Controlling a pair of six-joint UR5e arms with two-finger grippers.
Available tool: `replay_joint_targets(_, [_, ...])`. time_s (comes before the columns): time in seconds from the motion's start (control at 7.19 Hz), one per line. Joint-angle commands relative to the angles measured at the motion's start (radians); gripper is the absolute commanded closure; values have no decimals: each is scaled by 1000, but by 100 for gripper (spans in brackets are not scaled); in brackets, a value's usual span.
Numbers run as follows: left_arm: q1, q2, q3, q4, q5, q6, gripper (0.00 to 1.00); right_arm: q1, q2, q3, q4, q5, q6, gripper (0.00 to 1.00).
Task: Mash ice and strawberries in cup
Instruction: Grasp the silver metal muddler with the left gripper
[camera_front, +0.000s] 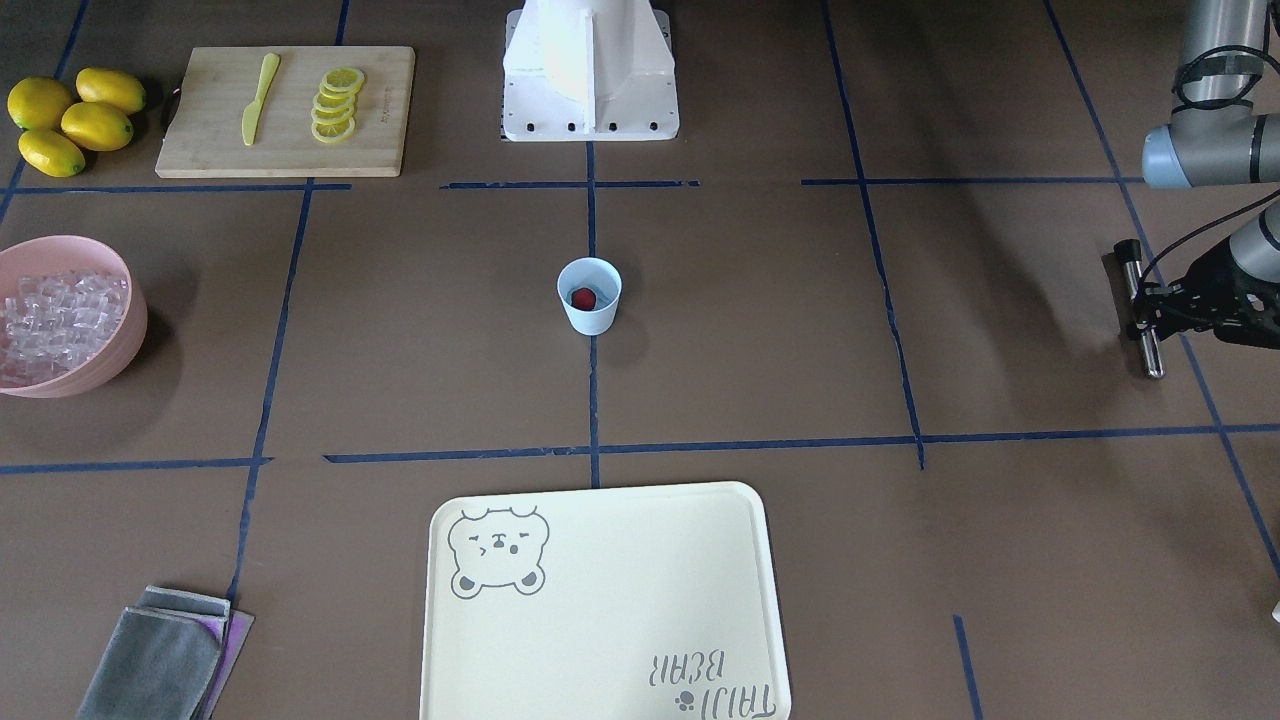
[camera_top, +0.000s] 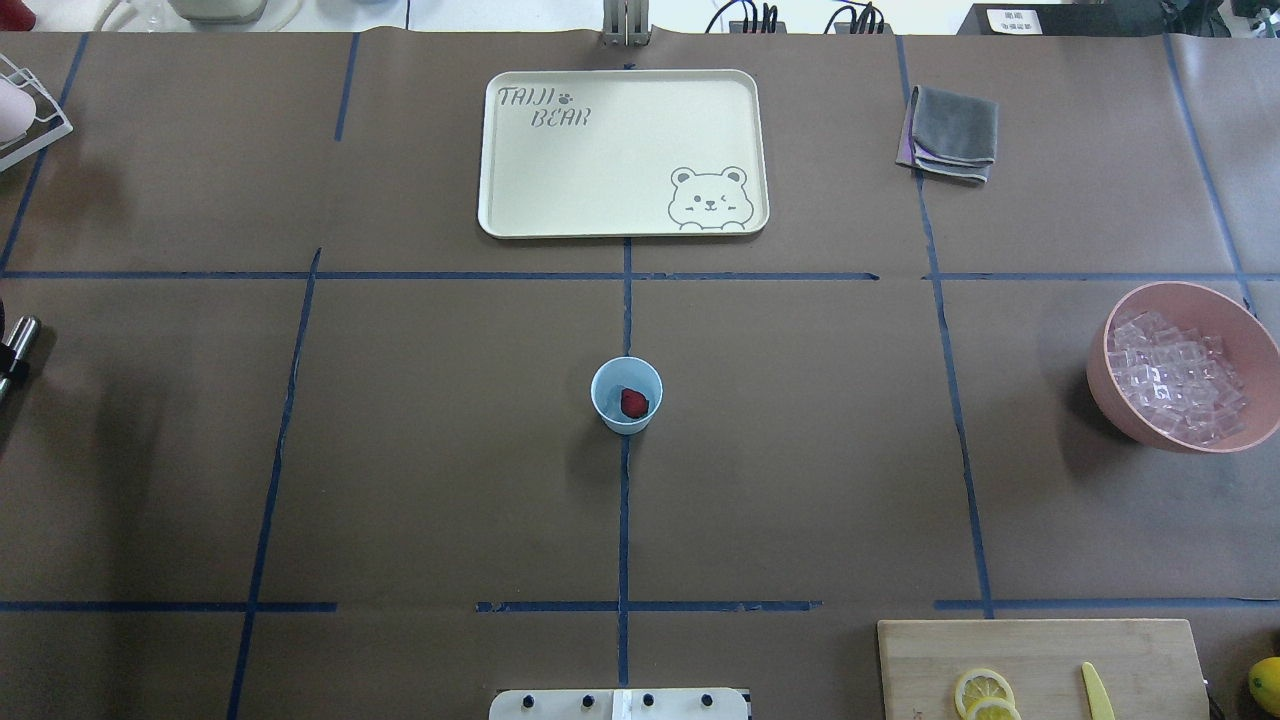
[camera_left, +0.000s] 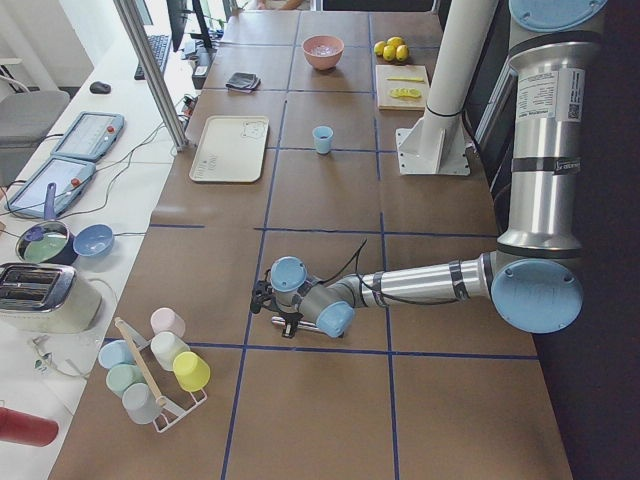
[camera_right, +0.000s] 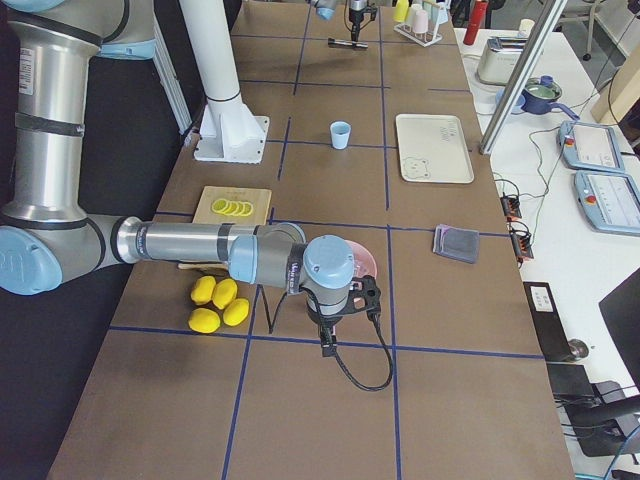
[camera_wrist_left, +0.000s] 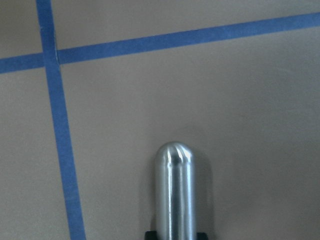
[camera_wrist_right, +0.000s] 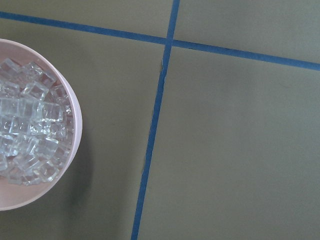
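The light-blue cup (camera_front: 589, 305) stands at the table's middle, also in the overhead view (camera_top: 611, 410). One dark-red strawberry (camera_front: 583, 297) lies in it (camera_top: 633, 402). The ice (camera_front: 55, 315) fills a pink bowl (camera_top: 1130, 420) and shows in the right wrist view (camera_wrist_right: 27, 130); I see none in the cup. My left gripper (camera_front: 1145, 310) is shut on a metal masher rod (camera_wrist_left: 173, 190), low over the table far from the cup. My right gripper (camera_right: 345, 300) hovers beside the bowl; it is open.
A cream bear tray (camera_top: 620, 150) lies beyond the cup. A cutting board (camera_front: 285, 110) holds lemon slices and a yellow knife, with whole lemons (camera_front: 70, 120) beside it. A grey cloth (camera_top: 950, 135) lies past the bowl. A rack of cups (camera_left: 155, 375) stands near the left arm.
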Motion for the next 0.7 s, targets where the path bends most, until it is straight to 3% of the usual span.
replay_joint_targets(0.0, [-2,-10,-147,-9,-1,1,100,0,0,2,0,0,0,1])
replay_joint_targets(0.14, [-2,-36,-242,-65,-7,1,99,0,0,2,0,0,2,1])
replay_joint_targets(0.28, [0,-99,-269,-139,-17,0,97,-2,0,2,0,0,3,1])
replay_joint_targets(0.42, [0,-193,-271,-226,-17,-11,89,-2,0,0,0,0,2,1])
replay_joint_targets(0.56, [4,-249,-280,-320,-14,-12,90,0,0,0,0,0,2,1])
